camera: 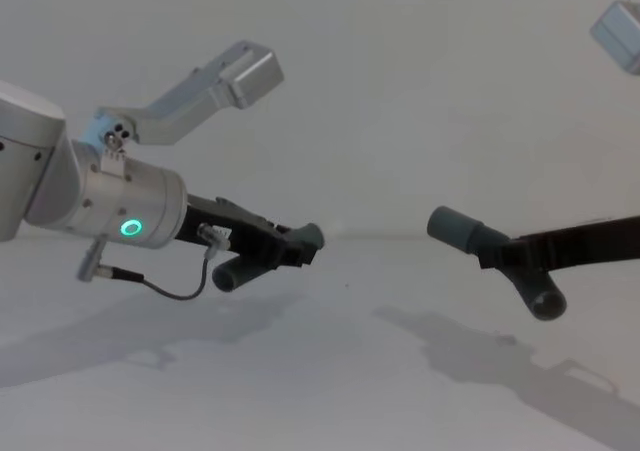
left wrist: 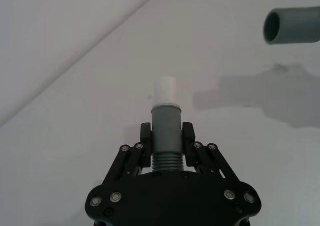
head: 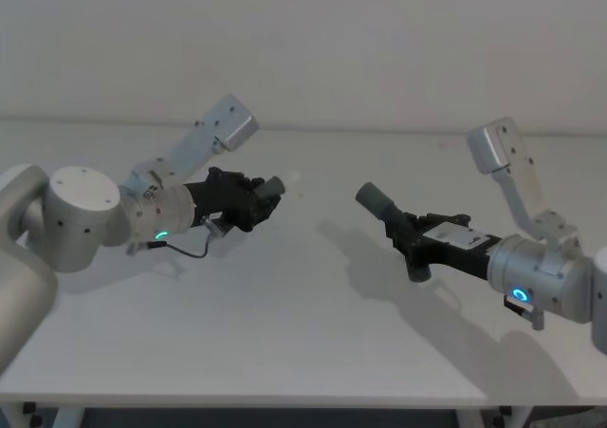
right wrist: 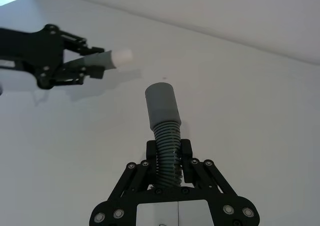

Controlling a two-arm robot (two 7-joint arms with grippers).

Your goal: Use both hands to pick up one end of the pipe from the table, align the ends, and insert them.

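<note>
My left gripper [left wrist: 167, 136] is clamped on the grey cuff of the spigot piece [left wrist: 165, 121]. My right gripper [right wrist: 169, 151] is clamped on the ribs of the socket piece [right wrist: 166, 133], and both pieces are held off the table [head: 285, 333] with their ends facing but well apart. The risk, as I judge it, is the pale spigot tip [left wrist: 165, 89] meeting the rim of the socket cuff [right wrist: 160, 101] off-axis (the pieces look angled to each other), and because my right hold sits on flexible ribs, the cuff could bend away or twist instead of seating. Nothing stands in the gap between the two ends.
</note>
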